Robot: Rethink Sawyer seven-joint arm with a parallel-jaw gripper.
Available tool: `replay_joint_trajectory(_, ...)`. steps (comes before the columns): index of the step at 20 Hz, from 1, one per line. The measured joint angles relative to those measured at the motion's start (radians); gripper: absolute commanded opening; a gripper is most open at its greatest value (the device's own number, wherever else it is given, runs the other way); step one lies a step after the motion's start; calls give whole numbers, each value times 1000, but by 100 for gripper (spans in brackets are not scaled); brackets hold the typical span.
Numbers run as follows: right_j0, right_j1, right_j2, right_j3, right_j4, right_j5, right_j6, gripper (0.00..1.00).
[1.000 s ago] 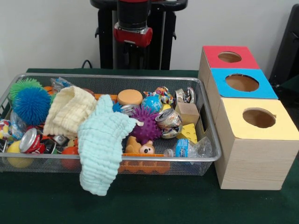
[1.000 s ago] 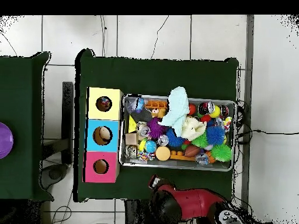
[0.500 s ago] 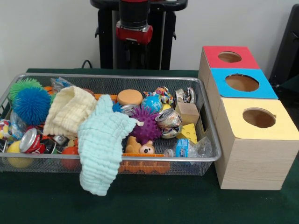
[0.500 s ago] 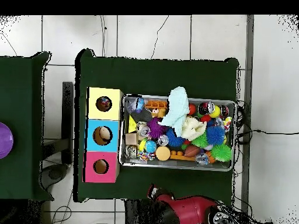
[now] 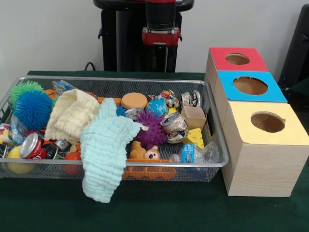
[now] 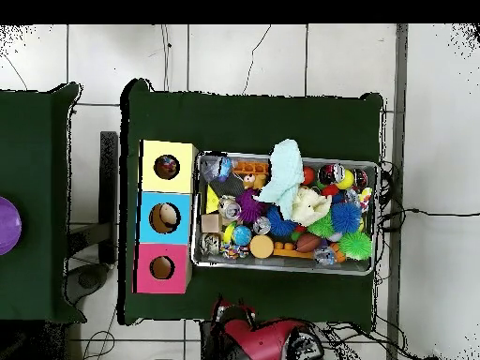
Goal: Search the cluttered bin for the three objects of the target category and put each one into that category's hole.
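Observation:
A wire bin [image 5: 212, 145] [image 6: 281, 269] holds mixed clutter. A mint cloth [image 5: 104, 150] [image 6: 283, 173] hangs over its front rim, beside a cream cloth [image 5: 71, 115]. Around them lie a purple spiky ball [image 5: 150, 129], crushed cans [image 5: 174, 126], a cheese wedge [image 5: 195, 137] and a wooden block [image 5: 194, 116]. Right of the bin stand three boxes with holes: red [image 5: 236, 59], blue [image 5: 251, 86] and yellow [image 5: 268, 122]. My gripper [image 5: 161, 37] [image 6: 255, 339] hangs behind the bin's far side, above the table and clear of everything; its state does not show.
Blue [image 5: 33, 108] and green [image 5: 24, 88] spiky balls fill the bin's left end, with a red can [image 5: 32, 145]; an orange disc [image 5: 133, 100] lies mid-bin by the far side. A second green table [image 6: 37, 202] with a purple object [image 6: 7, 225] stands apart in the overhead view.
The arm has swung sideways along the bin's far side, rightward in the front view, toward the boxes. Nothing in the bin has moved.

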Motion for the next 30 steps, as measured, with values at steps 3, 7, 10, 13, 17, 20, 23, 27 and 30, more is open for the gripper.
replay_joint_trajectory(3, 49, 15, -13, 3, 43, -6, 0, 100)
replay_joint_trajectory(7, 119, 67, -39, 5, 146, -14, 0, 100)
replay_joint_trajectory(10, 104, 103, -39, 4, 164, -24, 0, 100)
replay_joint_trajectory(13, 39, 156, -39, 4, 163, -31, 0, 100)
replay_joint_trajectory(17, -6, 198, -43, 1, 160, -34, 0, 100)
replay_joint_trajectory(20, -13, 222, -50, -4, 161, -41, 0, 100)
replay_joint_trajectory(23, -13, 247, -56, -17, 155, -50, 0, 100)
replay_joint_trajectory(27, -13, 270, -59, -31, 151, -72, 0, 100)
replay_joint_trajectory(30, -13, 279, -65, -30, 147, -97, 0, 100)
